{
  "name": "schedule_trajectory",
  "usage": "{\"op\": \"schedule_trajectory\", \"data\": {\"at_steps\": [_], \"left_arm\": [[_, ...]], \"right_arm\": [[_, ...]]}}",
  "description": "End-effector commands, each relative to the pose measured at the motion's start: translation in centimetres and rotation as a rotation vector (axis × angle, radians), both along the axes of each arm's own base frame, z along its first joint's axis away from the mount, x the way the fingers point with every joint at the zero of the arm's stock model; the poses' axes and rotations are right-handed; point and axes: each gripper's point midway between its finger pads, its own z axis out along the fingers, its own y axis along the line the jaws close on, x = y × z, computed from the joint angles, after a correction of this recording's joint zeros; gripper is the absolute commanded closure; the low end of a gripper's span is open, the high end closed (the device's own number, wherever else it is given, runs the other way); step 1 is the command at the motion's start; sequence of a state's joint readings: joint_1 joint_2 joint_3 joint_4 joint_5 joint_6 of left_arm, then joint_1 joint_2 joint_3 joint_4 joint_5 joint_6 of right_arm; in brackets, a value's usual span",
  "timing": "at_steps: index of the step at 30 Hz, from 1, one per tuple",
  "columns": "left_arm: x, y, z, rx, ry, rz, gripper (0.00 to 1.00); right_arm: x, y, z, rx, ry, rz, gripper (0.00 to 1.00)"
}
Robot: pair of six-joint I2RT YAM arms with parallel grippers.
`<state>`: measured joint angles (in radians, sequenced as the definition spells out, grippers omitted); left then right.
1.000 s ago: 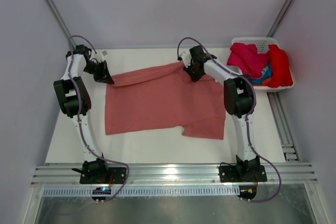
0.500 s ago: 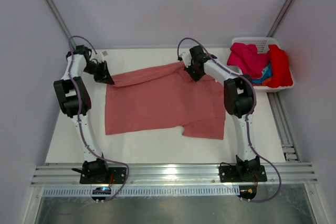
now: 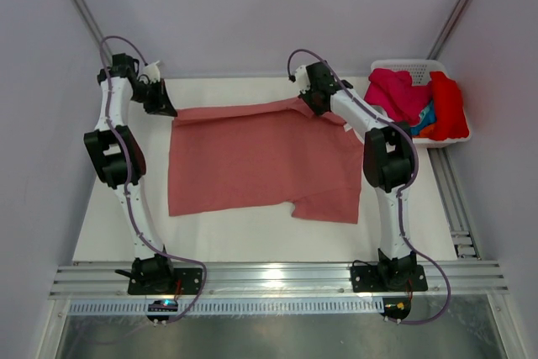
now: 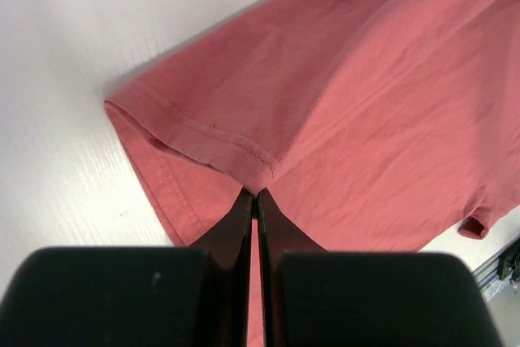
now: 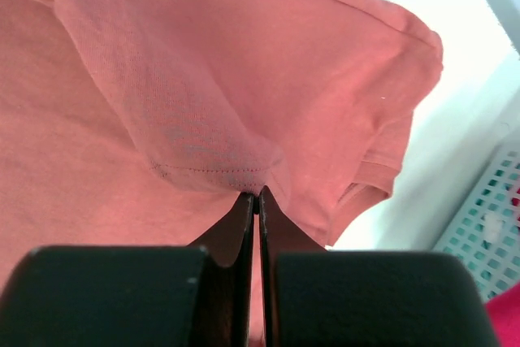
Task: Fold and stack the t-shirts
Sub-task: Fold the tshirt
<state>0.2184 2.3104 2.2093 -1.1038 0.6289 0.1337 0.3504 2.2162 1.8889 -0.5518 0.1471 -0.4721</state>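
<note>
Up top, seen from above, the left gripper (image 3: pixel 166 108) and right gripper (image 3: pixel 308 102) have both drawn back since a second ago, stretching the salmon t-shirt (image 3: pixel 261 161) straighter along its far edge on the table (image 3: pixel 227 237). Left wrist: jaws clamped on the hem. Right wrist: jaws pinched tight on a fold beside the sleeve

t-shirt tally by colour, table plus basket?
salmon t-shirt: 1, spread on the table
magenta t-shirt: 1, in the white basket
red t-shirt: 1, in the basket
blue t-shirt: 1, only a sliver shows
orange t-shirt: 1, only a sliver shows
Total: 5 visible; any buried deeper cannot be seen.
</note>
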Motion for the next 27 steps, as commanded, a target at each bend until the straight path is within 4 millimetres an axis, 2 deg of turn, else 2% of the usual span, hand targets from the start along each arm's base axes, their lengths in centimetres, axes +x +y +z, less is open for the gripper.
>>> {"op": "schedule_trajectory", "data": {"at_steps": [1,9,14,19,27], "left_arm": [[0.8,1.2,2.8,0.026,-0.079,0.027,1.0],[2.1,2.2,3.5,0.068,-0.133,0.038,1.0],[3.7,3.0,3.8,0.084,-0.177,0.069,1.0],[4.6,3.0,4.2,0.077,-0.208,0.059,1.0],[1.8,2.3,2.7,0.071,-0.13,-0.048,1.0]], "right_arm": [[1.7,0.1,6.0,0.024,-0.147,-0.026,0.97],[2.1,0.0,6.9,0.026,-0.173,-0.032,0.97],[2.4,0.0,7.8,0.031,-0.195,-0.038,0.97],[2.6,-0.1,8.3,0.021,-0.208,-0.041,0.97],[-0.2,-0.6,7.9,0.011,-0.14,-0.005,0.97]]}}
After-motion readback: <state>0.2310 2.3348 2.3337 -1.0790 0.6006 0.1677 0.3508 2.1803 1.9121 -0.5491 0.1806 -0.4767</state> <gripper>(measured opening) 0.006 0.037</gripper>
